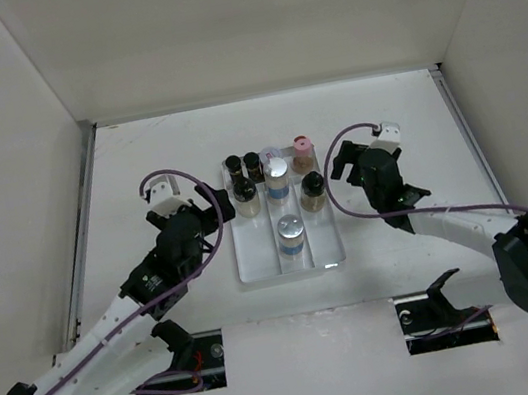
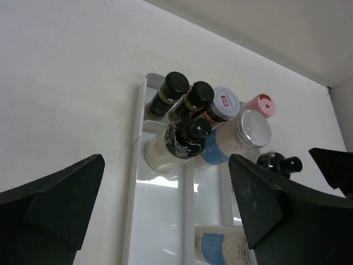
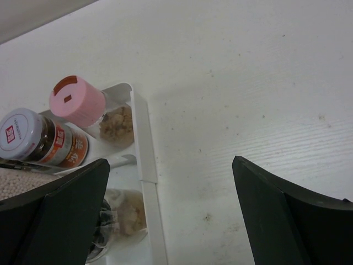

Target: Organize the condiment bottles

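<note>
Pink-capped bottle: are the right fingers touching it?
Apart. Right wrist view shows the pink-capped bottle standing in the tray, clear of both open fingers.

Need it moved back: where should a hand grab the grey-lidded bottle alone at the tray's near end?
Grip the grey-lidded bottle around its lid, from straight above: it stands upright, clear of neighbours, while the tray hems in its base.

Condiment bottles [image 1: 278, 180] are standing in a tray [image 1: 256, 254], mostly at its far end, the tray lying between the left arm [image 1: 168, 259] and the right arm [image 1: 419, 217].
</note>
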